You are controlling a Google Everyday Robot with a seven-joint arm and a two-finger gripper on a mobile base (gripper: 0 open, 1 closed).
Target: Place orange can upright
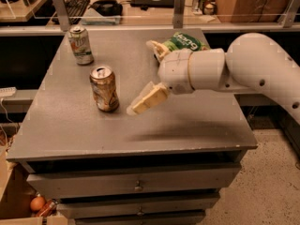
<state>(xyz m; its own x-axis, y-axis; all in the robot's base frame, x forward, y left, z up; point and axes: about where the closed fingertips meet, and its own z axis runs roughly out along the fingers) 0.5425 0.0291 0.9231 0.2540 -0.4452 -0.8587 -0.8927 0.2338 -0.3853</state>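
The dented orange can [104,88] stands upright on the grey table [70,130], left of centre, silver top up. My gripper [141,77] hovers just to the right of the can and does not touch it. It is open and empty, jaws spread wide. One finger [147,100] points down-left toward the can. The other finger [157,48] reaches toward the back.
A white-and-green can [80,45] stands upright at the table's back left. A green snack bag [186,41] lies at the back, partly hidden by my wrist. Drawers [136,184] sit below the table front. A shelf with a keyboard [75,4] runs behind.
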